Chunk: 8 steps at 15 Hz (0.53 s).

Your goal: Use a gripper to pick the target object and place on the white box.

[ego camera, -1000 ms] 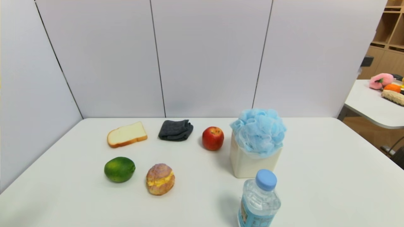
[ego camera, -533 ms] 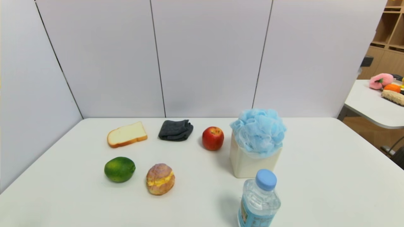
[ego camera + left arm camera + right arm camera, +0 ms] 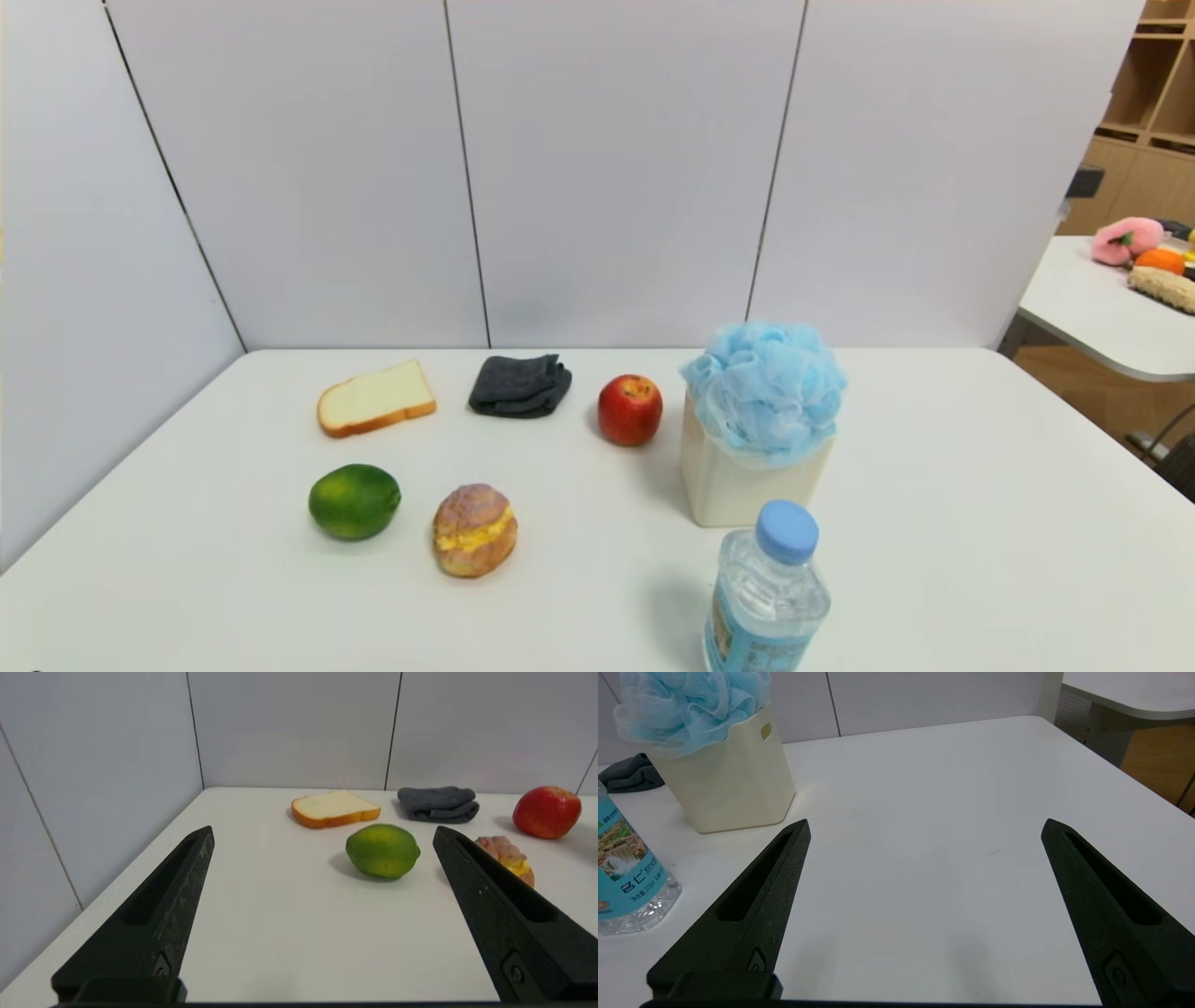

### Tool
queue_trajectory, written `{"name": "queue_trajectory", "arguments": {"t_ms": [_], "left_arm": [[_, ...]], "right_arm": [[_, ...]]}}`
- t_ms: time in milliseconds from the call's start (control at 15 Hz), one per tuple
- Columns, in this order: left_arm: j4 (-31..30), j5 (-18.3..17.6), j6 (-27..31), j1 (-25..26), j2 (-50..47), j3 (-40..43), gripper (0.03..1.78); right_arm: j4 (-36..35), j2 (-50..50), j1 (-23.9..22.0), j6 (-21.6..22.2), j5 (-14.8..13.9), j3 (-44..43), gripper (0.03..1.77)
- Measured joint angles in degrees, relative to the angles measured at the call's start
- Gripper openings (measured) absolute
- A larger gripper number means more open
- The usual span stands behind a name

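The light-blue mesh bath pouf (image 3: 766,387) sits on top of the cream-white box (image 3: 747,485), right of the table's middle; both also show in the right wrist view, the pouf (image 3: 691,704) resting on the box (image 3: 733,779). Neither arm shows in the head view. My right gripper (image 3: 924,826) stands open over bare table, nearer the front than the box and apart from it. My left gripper (image 3: 322,833) is open low over the table's front left, with nothing between its fingers.
On the white table (image 3: 980,523) lie a bread slice (image 3: 375,399), a folded grey cloth (image 3: 520,385), a red apple (image 3: 630,409), a green lime (image 3: 354,501) and a filled bun (image 3: 474,529). A blue-capped water bottle (image 3: 770,593) stands in front of the box. Grey panels wall the back and left.
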Motion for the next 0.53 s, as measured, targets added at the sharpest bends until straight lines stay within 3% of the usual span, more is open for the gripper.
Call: {"name": "queue_trajectory", "arguments": {"t_ms": [533], "left_arm": [[13.09,-1.10,0.44,-0.04,-1.65,0.05,1.69]], "right_arm": [[0.00,0.00,0.00,0.00,0.00,0.00,1.71]]}}
